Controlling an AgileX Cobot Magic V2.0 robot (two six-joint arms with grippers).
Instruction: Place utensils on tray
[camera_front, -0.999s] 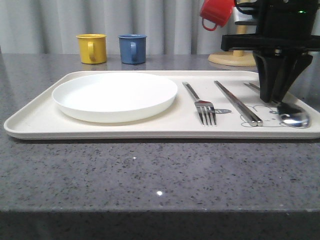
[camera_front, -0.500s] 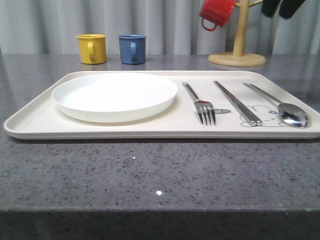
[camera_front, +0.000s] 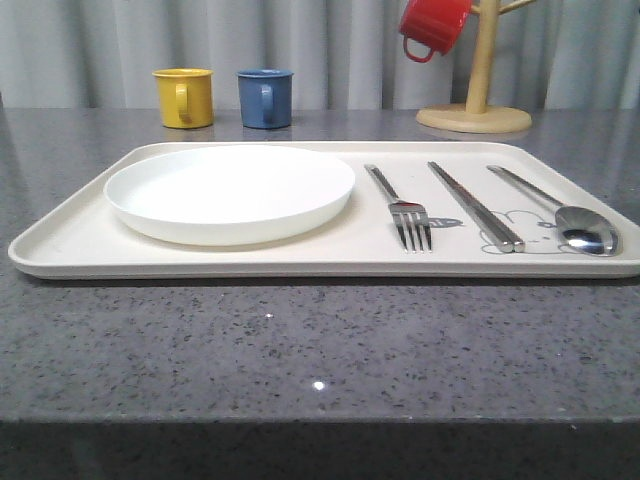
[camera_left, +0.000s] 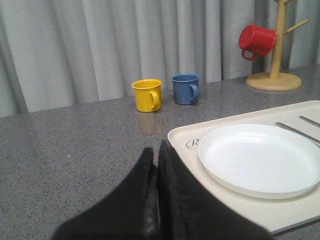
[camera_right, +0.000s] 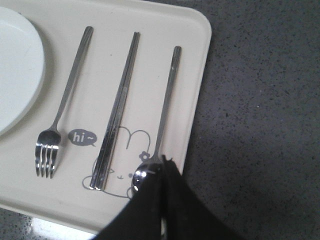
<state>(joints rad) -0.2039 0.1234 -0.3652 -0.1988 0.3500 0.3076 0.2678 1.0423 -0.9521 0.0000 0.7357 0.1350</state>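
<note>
The cream tray (camera_front: 70, 245) lies across the table's middle. On it, from left to right, rest a white plate (camera_front: 229, 190), a steel fork (camera_front: 400, 207), flat chopsticks (camera_front: 475, 204) and a spoon (camera_front: 560, 212). In the right wrist view my right gripper (camera_right: 165, 162) is shut and empty, hanging above the spoon's bowl, beside the spoon (camera_right: 167, 100), chopsticks (camera_right: 119, 110) and fork (camera_right: 65, 105). In the left wrist view my left gripper (camera_left: 156, 152) is shut and empty, over bare table just off the corner of the tray (camera_left: 182, 137), with the plate (camera_left: 260, 157) beyond.
A yellow mug (camera_front: 184, 96) and a blue mug (camera_front: 265, 97) stand behind the tray. At the back right a wooden mug stand (camera_front: 474, 118) carries a red mug (camera_front: 432, 26). Grey curtains close off the back. Bare grey tabletop (camera_front: 320, 350) lies in front of the tray.
My right gripper, which stood low over the spoon a second ago, has lifted up and out of the front view. The spoon stays on the tray.
</note>
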